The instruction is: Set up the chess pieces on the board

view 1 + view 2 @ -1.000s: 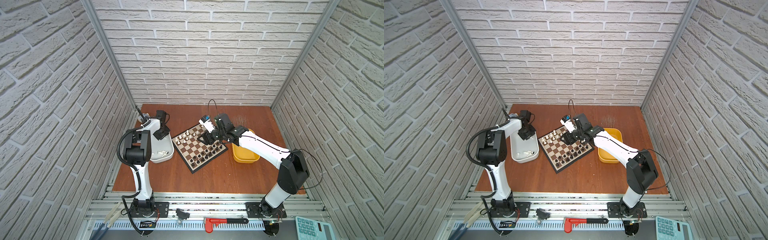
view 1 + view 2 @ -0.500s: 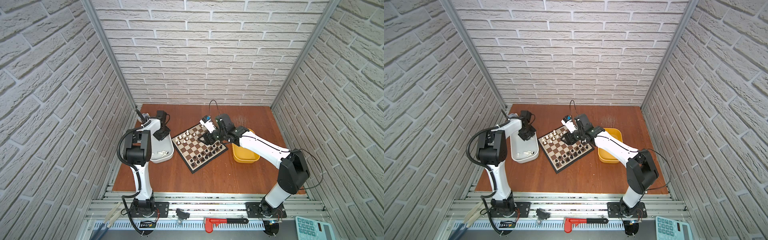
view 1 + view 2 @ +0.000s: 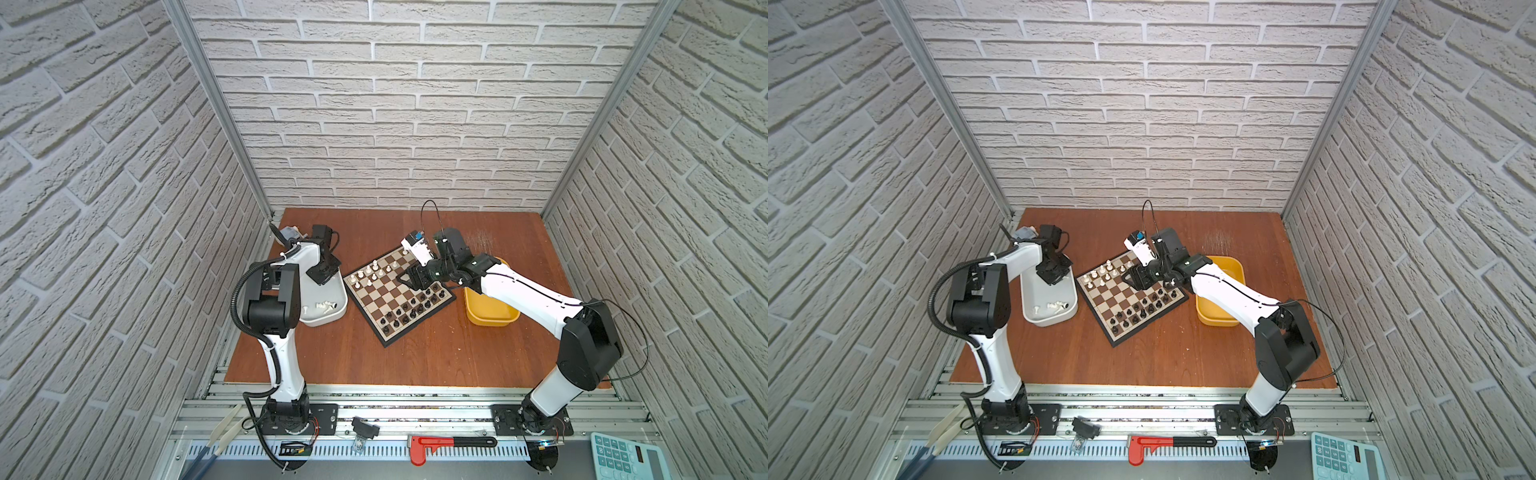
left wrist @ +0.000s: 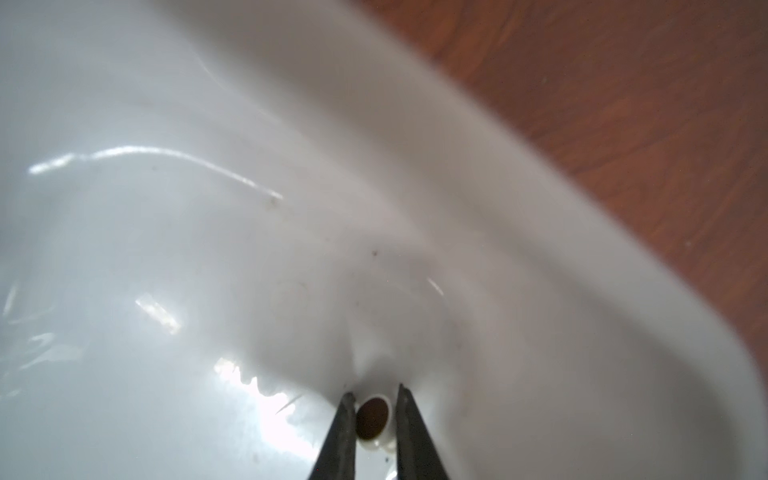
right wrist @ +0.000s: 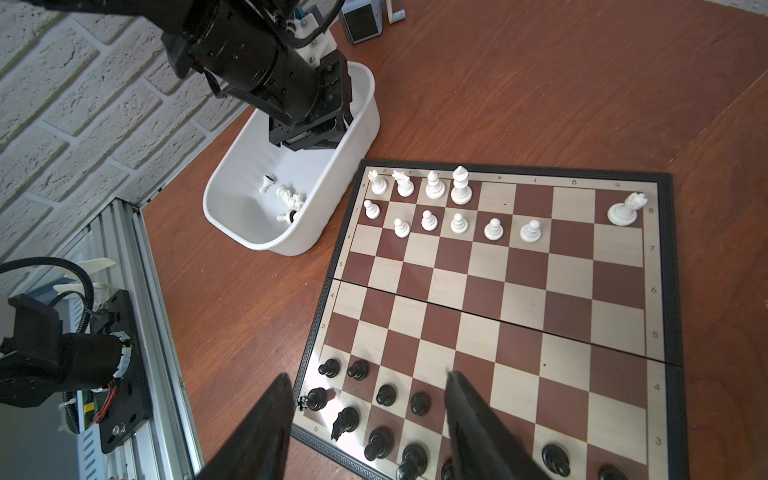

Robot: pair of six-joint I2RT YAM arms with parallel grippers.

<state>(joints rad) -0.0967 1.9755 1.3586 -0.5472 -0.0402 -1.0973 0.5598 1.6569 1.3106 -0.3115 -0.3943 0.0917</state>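
Inside the white tub (image 4: 540, 257) at the left of the wooden table (image 3: 415, 357), clamping the left gripper (image 4: 375, 392) onto a small white chess piece (image 4: 374, 422), both fingers (image 4: 340, 432) pressing against its sides, its brown felt base facing the wrist camera. Sharing that tub with a few loose white pieces (image 5: 286, 197), lying in a cluster toward the end nearer the robot's base. Lying flat just beside the tub, turned at an angle to the table's edges: the board (image 5: 519, 291), sitting between the white tub and a yellow tub (image 3: 492, 318). Standing along one edge of the board, the white chessmen (image 5: 459, 191): four in the back row at one corner, one alone at the other corner, six pawns lining up in front. Standing along the opposite edge, the black chessmen (image 5: 384, 395), filling two rows as far as showing. Hovering over the black side of the board with the right gripper (image 5: 365, 376), jaws standing apart, gripping nothing, black pawns showing on the squares beneath the gap.
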